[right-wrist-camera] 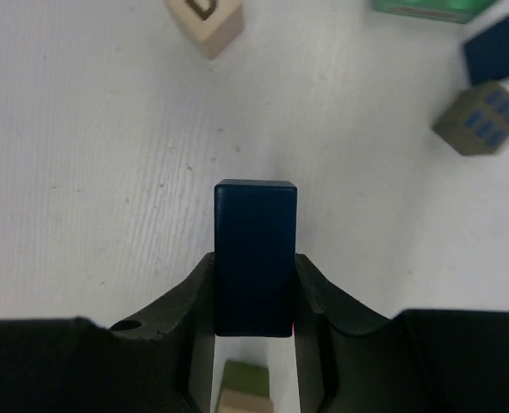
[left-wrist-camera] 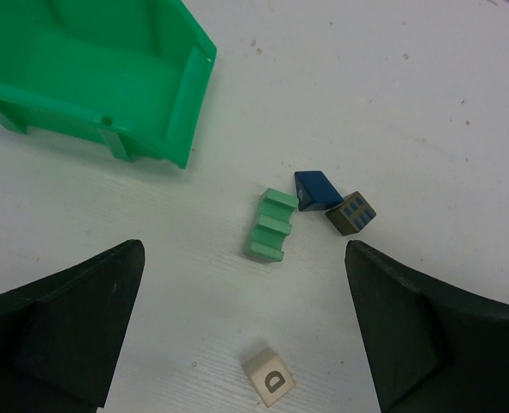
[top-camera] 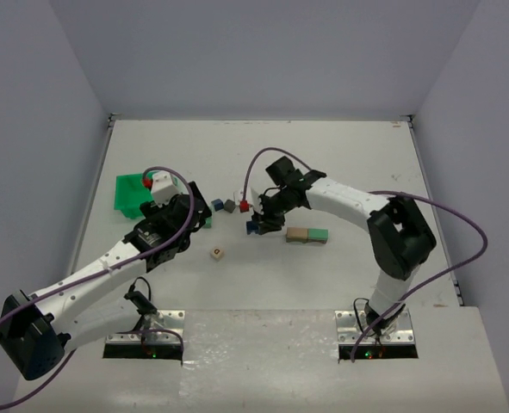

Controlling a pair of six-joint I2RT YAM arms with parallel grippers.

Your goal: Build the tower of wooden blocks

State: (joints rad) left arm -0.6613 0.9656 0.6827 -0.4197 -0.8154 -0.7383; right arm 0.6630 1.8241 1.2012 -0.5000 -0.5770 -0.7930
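My right gripper [right-wrist-camera: 255, 274] is shut on a dark blue bar [right-wrist-camera: 255, 249], held upright just above the table; in the top view the gripper [top-camera: 257, 222] is left of a tan-brown bar with a green block [top-camera: 307, 234] beside it. That pair shows between my fingers in the right wrist view [right-wrist-camera: 244, 389]. My left gripper [left-wrist-camera: 244, 275] is open and empty above a tan D cube [left-wrist-camera: 269, 376], with a green stepped block [left-wrist-camera: 271, 225], a blue wedge [left-wrist-camera: 317, 189] and a grey cube with blue squares [left-wrist-camera: 350, 213] ahead of it.
A green plastic bin [top-camera: 136, 191] stands at the left, close to my left gripper [top-camera: 194, 217]. A red piece [top-camera: 244, 206] and a white piece are mounted on the right gripper. The D cube [top-camera: 217, 253] lies near the front centre.
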